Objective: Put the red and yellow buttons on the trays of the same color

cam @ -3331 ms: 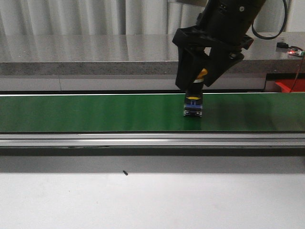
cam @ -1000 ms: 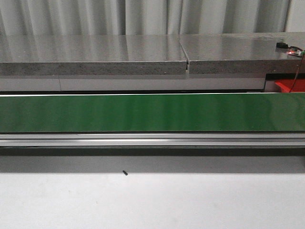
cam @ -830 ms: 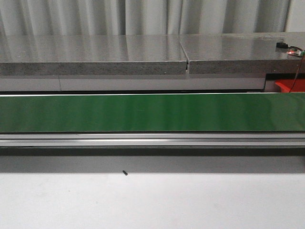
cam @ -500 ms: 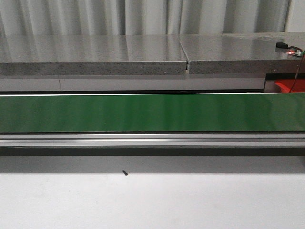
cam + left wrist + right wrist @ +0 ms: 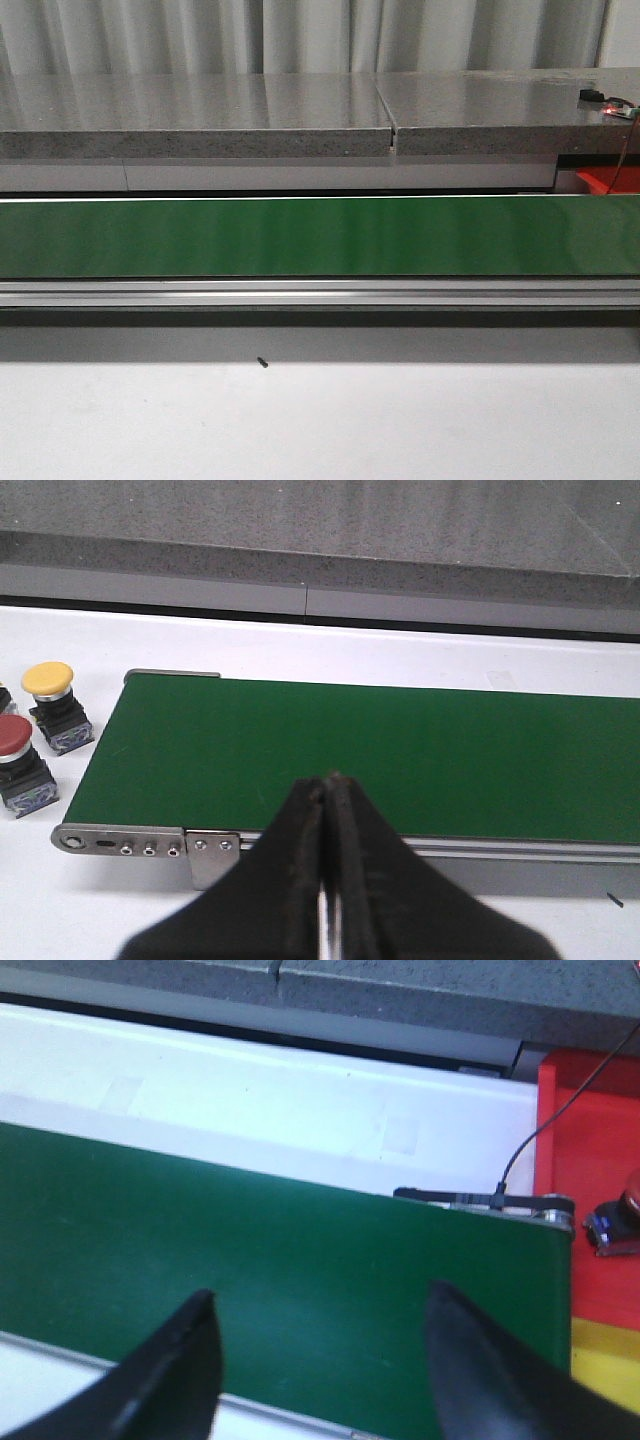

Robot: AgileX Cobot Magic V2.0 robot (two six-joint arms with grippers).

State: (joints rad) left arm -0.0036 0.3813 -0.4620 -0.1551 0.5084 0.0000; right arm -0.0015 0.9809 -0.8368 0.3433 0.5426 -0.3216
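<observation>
In the left wrist view a yellow button [image 5: 49, 679] and a red button [image 5: 13, 739] stand on the white table just off the end of the green belt [image 5: 380, 750]. My left gripper [image 5: 328, 780] is shut and empty above the belt's near rail, well apart from both. My right gripper [image 5: 320, 1298] is open over the belt's other end with nothing between its fingers. Beyond that end lie the red tray [image 5: 590, 1130] and the yellow tray [image 5: 605, 1365]. One button with a blue base [image 5: 618, 1226] rests on the red tray. Neither gripper shows in the front view.
The green belt [image 5: 320, 235] runs across the whole front view with a metal rail [image 5: 320, 292] along its near side. A grey stone ledge [image 5: 200, 120] stands behind it. A black cable [image 5: 520, 1160] runs over the red tray's edge.
At 3.3 s ago my right arm held a yellow button over the belt in the front view. It has left that view, and the last second shows no change.
</observation>
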